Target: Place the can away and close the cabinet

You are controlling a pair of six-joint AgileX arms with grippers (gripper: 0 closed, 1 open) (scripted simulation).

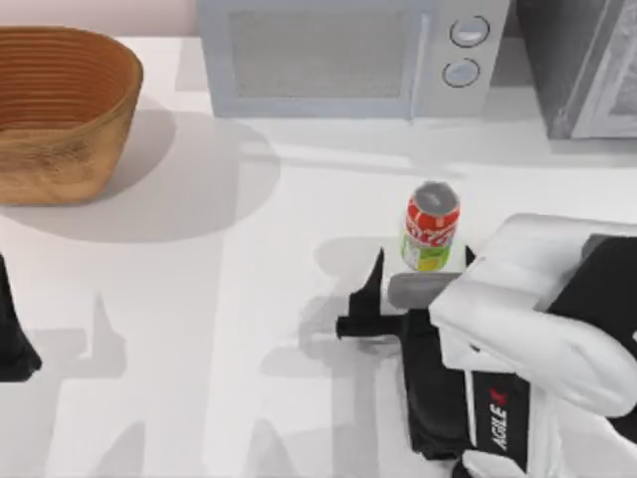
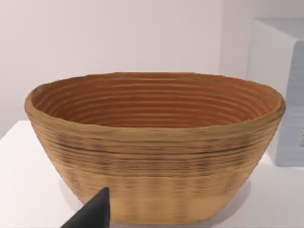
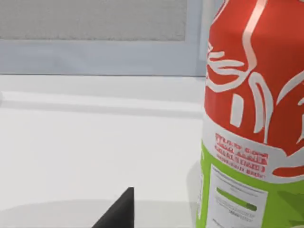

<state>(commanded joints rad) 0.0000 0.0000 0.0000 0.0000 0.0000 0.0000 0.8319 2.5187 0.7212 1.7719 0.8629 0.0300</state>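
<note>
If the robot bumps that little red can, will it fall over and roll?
Probably. The can stands upright, tall for its narrow base, so a sideways nudge from the right gripper could tip it. Its round body would likely roll on the smooth table.

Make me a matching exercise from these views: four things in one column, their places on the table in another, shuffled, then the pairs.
Things:
1. can
2. basket
3. microwave
4. right gripper

Places:
A. far left of the table
B. back middle, door shut
C. just short of the can, on its near side
D. upright in front of the microwave

Pairs: 1-D, 2-A, 3-B, 4-C
</note>
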